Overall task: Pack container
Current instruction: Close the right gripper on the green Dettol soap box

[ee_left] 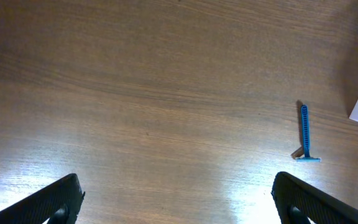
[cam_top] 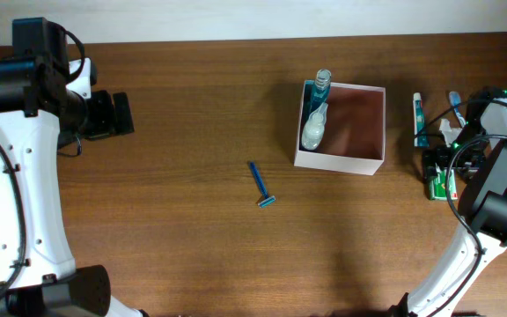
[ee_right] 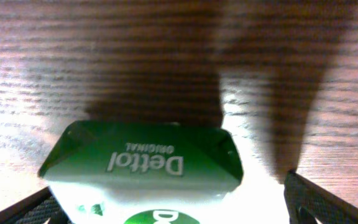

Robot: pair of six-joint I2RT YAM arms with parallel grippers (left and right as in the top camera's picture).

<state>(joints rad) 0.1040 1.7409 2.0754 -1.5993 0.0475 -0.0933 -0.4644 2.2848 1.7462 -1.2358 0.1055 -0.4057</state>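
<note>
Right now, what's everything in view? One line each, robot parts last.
container: one, white walls, pink-brown inside, mid-table.
bottle: at least one, clear-blue top and whitish lower part, inside the container by the wall nearest the razor; may be two items.
razor: one, blue, on the table beside the container.
tube: one, white and teal, on the container's other side.
blue-handled item: one, by the tube, partly hidden; type unclear.
Dettol pack: one, green and white, lying between the right claw's fingers.
table: one, brown wood.
left claw: open, over bare table.
right claw: open, straddling the Dettol pack.
</note>
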